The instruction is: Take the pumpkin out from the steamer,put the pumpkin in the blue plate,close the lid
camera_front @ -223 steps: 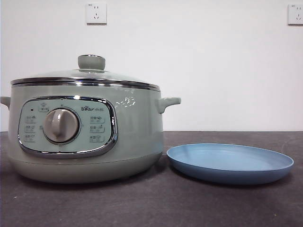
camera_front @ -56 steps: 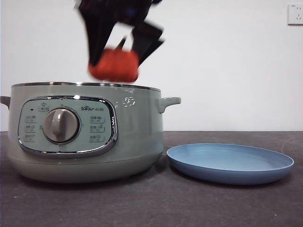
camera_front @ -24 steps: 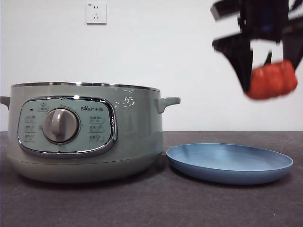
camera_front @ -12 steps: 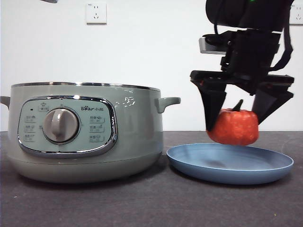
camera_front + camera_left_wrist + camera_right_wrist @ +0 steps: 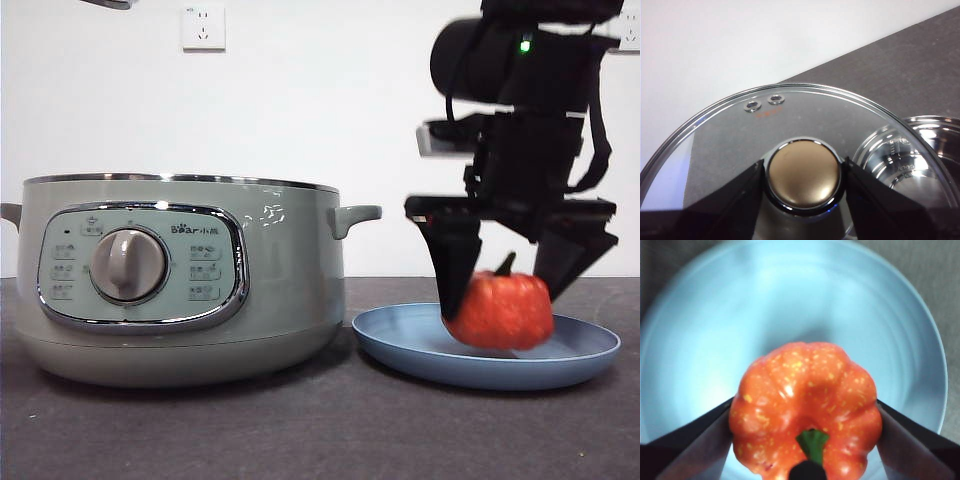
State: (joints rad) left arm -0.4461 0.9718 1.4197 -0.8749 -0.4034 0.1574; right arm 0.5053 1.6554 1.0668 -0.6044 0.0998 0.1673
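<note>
Two arms share the job here: the big sage-green steamer [image 5: 180, 275] stands open because the left gripper [image 5: 802, 172] has the domed glass lid [image 5: 790, 150] clamped by its knob, held aloft nearby, ready for closing. Over the wide light-blue plate [image 5: 400, 340], the right gripper [image 5: 505, 300] is clamped on the ribbed orange pumpkin [image 5: 500, 310], upright and low in the dish, apparently touching down for release.

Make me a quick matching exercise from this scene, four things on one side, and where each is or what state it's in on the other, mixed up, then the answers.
Things:
1. pumpkin
2. lid
3. steamer
4. blue plate

States:
A. uncovered, on the table
B. gripped at its knob by the left end effector
C. lies beside the pot, under the orange toy
D. held between the right end effector's jaws

Pairs: 1-D, 2-B, 3-A, 4-C
</note>
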